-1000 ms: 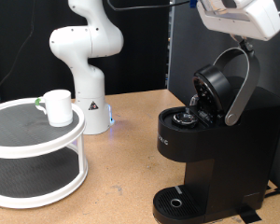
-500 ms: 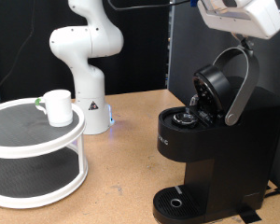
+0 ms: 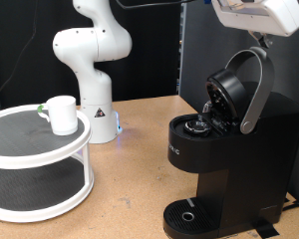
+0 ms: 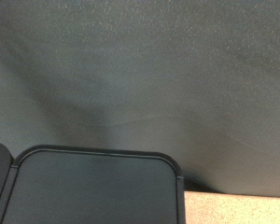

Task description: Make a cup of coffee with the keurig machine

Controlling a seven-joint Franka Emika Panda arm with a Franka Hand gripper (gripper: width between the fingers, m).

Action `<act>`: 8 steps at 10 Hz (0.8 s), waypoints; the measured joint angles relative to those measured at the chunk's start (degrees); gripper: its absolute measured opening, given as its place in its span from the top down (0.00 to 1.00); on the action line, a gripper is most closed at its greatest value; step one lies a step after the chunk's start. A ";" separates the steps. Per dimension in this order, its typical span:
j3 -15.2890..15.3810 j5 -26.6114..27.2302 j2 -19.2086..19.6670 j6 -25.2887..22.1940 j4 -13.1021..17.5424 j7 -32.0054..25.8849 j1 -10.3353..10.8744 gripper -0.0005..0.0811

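I'm looking at the keurig machine (image 3: 224,149) at the exterior view's right, standing on the wooden table (image 3: 135,169) with its hinged lid (image 3: 239,88) tilted up and the pod chamber exposed. My arm's hand, the gripper (image 3: 257,15), hangs above that lid at the exterior view's top right; its dark fingers show just below the white housing and are together, and I see nothing held. The cup (image 3: 61,114) sits well apart, on the top shelf of the white two-tier stand (image 3: 40,159) at the exterior view's left. From the wrist view I get only a dark backdrop, the flat black top of the keurig machine (image 4: 84,191) and a strip of the wooden table.
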 joint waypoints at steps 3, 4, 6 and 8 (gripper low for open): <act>0.17 -0.34 0.03 -0.03 -0.28 0.00 0.00 0.99; 0.37 -0.45 0.05 -0.02 -0.49 0.00 0.01 0.99; 0.80 -0.54 0.06 0.04 -0.96 0.00 0.01 0.99; 0.90 -0.54 0.06 0.04 -1.16 0.00 0.01 0.99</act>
